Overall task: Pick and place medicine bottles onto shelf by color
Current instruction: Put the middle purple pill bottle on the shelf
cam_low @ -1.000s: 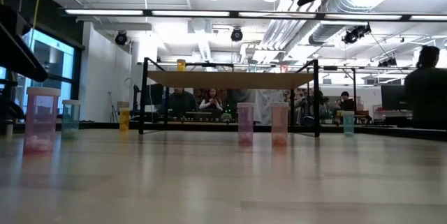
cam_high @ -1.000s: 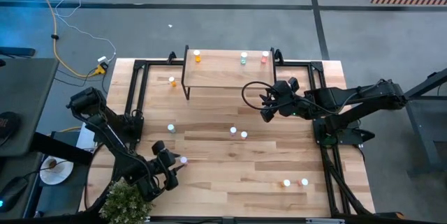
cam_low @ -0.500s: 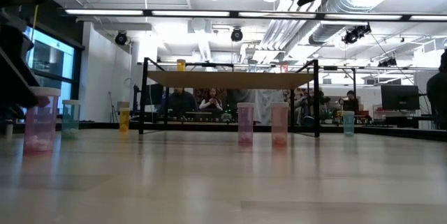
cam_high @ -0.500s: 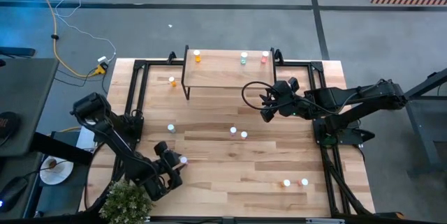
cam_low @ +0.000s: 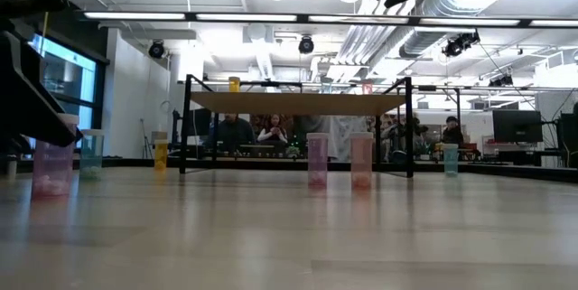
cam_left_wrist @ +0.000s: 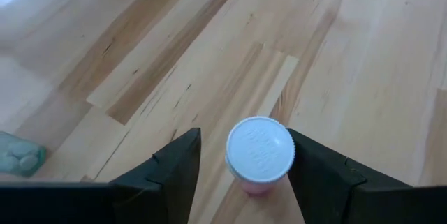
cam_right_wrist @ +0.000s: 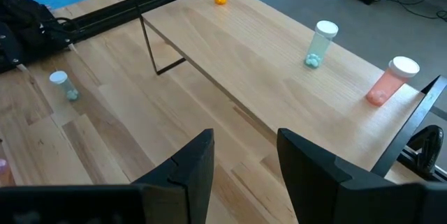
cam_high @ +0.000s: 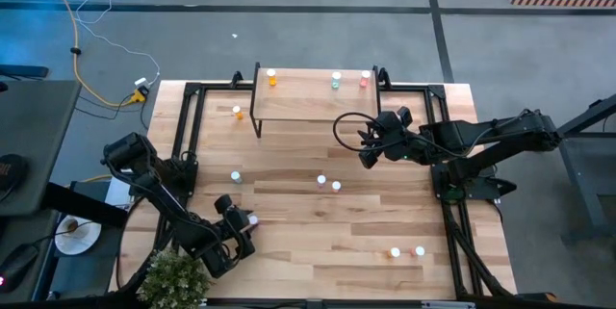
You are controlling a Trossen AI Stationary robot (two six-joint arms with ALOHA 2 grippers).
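Observation:
A pink medicine bottle [cam_left_wrist: 260, 155] with a white cap stands upright on the tabletop near the table's left front. My left gripper [cam_left_wrist: 244, 136] is open around it, one finger on each side of the cap; the high view shows this gripper [cam_high: 241, 228] beside that bottle [cam_high: 253, 219]. My right gripper [cam_right_wrist: 244, 155] hangs open and holds nothing, high above the table by the shelf's [cam_high: 313, 99] right front corner. On the shelf stand an orange bottle [cam_high: 272, 78], a teal one [cam_high: 336, 80] and a red one [cam_high: 365, 79]. My left gripper comes slanting down from the table's near left, its fingers on either side of the bottle's white cap [cam_left_wrist: 276, 147]. One finger [cam_left_wrist: 307, 162] lies right at the cap's rim, and I cannot tell whether it touches. The other stands apart. The bottle rests on the table.
Loose bottles stand about the table: orange [cam_high: 238, 112], teal [cam_high: 236, 177], two in the middle [cam_high: 328, 183], and a pair at the near right [cam_high: 407, 251]. A small plant [cam_high: 175, 278] sits at the near left corner. Black frame rails [cam_high: 188, 126] run along both sides.
My left gripper has sunk toward the pink bottle and edged slightly toward the table's right, so its fingers now flank the cap. The bottle has kept its place.

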